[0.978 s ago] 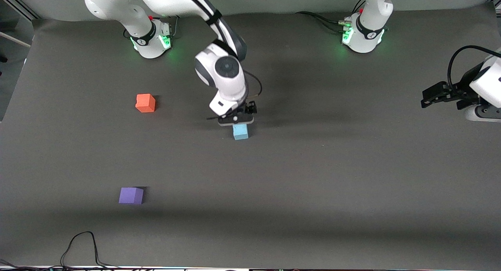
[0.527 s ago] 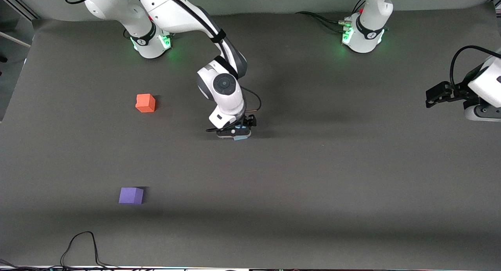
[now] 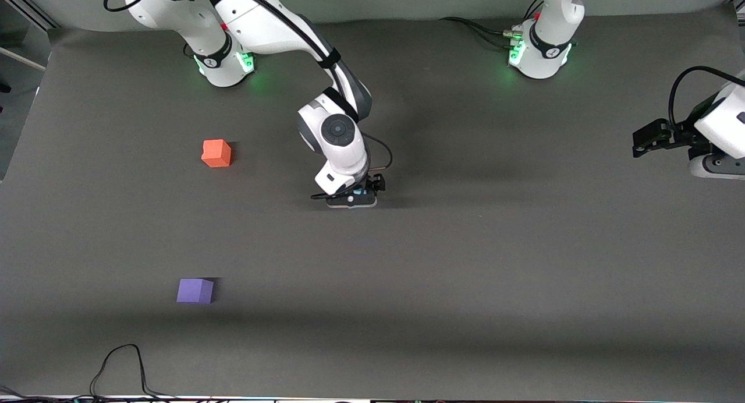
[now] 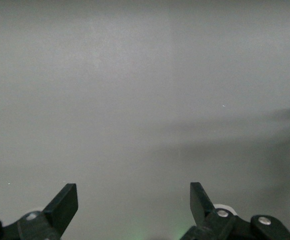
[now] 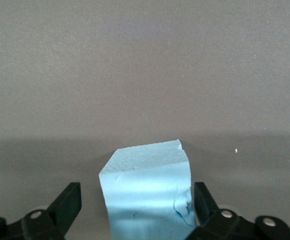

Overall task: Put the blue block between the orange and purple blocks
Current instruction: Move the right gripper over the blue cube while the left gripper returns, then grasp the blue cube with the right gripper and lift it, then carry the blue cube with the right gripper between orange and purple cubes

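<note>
The blue block (image 5: pixel 147 195) sits on the dark mat near the table's middle, between the open fingers of my right gripper (image 5: pixel 135 205). One finger stands apart from it and the other is close beside it. In the front view my right gripper (image 3: pixel 353 200) is down at the mat and hides nearly all of the blue block (image 3: pixel 362 191). The orange block (image 3: pixel 216 153) lies toward the right arm's end. The purple block (image 3: pixel 195 290) lies nearer the camera than the orange one. My left gripper (image 3: pixel 641 142) waits open and empty over the left arm's end, and it also shows in the left wrist view (image 4: pixel 133 200).
A black cable (image 3: pixel 125 362) loops on the mat at the front edge, nearer the camera than the purple block. The arm bases (image 3: pixel 224 56) stand along the back edge.
My right gripper has come down around the blue block, which now is almost hidden in the front view. My left gripper has stayed nearly still over its end of the table.
</note>
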Robot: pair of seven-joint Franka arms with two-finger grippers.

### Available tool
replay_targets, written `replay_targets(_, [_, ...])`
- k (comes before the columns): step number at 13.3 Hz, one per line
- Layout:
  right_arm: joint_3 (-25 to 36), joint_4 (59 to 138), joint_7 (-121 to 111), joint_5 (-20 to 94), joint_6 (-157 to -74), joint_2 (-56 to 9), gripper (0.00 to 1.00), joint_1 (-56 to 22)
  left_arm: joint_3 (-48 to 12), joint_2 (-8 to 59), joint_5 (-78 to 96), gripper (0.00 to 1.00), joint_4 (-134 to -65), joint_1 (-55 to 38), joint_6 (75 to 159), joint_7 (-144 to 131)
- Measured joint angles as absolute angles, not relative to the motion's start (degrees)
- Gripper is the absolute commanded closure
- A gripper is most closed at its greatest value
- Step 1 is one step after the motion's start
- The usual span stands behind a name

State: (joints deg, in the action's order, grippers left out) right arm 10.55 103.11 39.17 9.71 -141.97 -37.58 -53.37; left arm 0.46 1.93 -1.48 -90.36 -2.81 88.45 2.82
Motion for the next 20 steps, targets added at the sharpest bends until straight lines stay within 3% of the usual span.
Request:
replay_targets(1, [10.55,103.02,39.13,9.71,-141.98,-37.75,0.46,-53.37,0.47,1.87,-1.49,0.0,-90.36,-2.81,88.45,2.82])
replay_targets(5, [10.73,102.57,37.17,9.71,-141.51,-37.77,0.47,-53.28,0.46,1.75,-1.52,0.0,-90.36,-2.81,88.42,2.84])
replay_targets(8, [11.18,100.73,34.76,9.8,-136.78,-35.66,0.47,-51.87,0.47,1.73,-1.54,0.0,-90.4,-2.81,88.4,2.85])
replay_targets(11, [11.53,96.01,31.22,9.91,-122.5,-26.87,0.47,-48.76,0.47,1.71,-1.56,0.0,-90.52,-2.81,88.38,2.86])
replay_targets(15, [11.67,82.32,28.95,9.96,-99.21,-16.64,0.47,-43.46,0.47,1.65,-1.58,0.0,-90.86,-2.81,88.37,2.88])
replay_targets(17, [11.69,78.41,27.59,9.96,-94.16,-14.84,0.46,-41.25,0.47,1.63,-1.58,0.0,-90.9,-2.81,88.37,2.9])
replay_targets(20, [13.9,77.78,23.84,9.96,-93.02,-13.7,0.46,-38.62,0.48,1.61,-1.59,0.0,-90.9,-2.81,88.37,2.91])
